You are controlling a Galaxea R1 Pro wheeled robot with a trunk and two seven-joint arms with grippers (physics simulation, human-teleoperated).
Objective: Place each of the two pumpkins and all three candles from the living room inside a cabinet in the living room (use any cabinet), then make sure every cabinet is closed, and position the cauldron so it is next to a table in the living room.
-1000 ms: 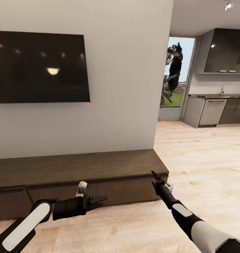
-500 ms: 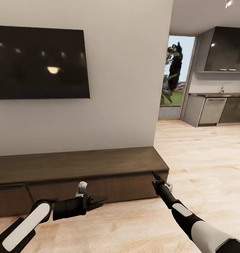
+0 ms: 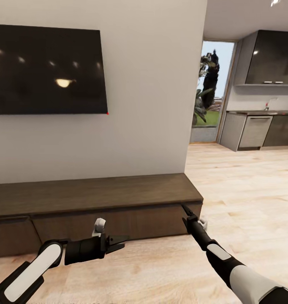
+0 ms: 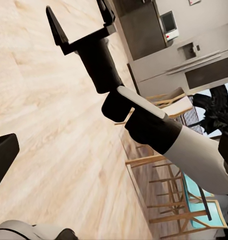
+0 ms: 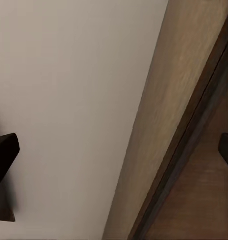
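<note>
Cabinet (image 3: 93,196), long and low, runs left to right along the wall, drawer fronts closed. Left gripper (image 3: 118,243) and right gripper (image 3: 186,211) hover before it, fingers spread, empty.

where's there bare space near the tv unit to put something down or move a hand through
The cabinet's flat top is bare along its whole length, bordered by the white wall behind and the TV above. The wood floor past its right end lies open toward the kitchen. It is tighter in front of the drawer fronts, where the left gripper and right gripper sit.
</note>
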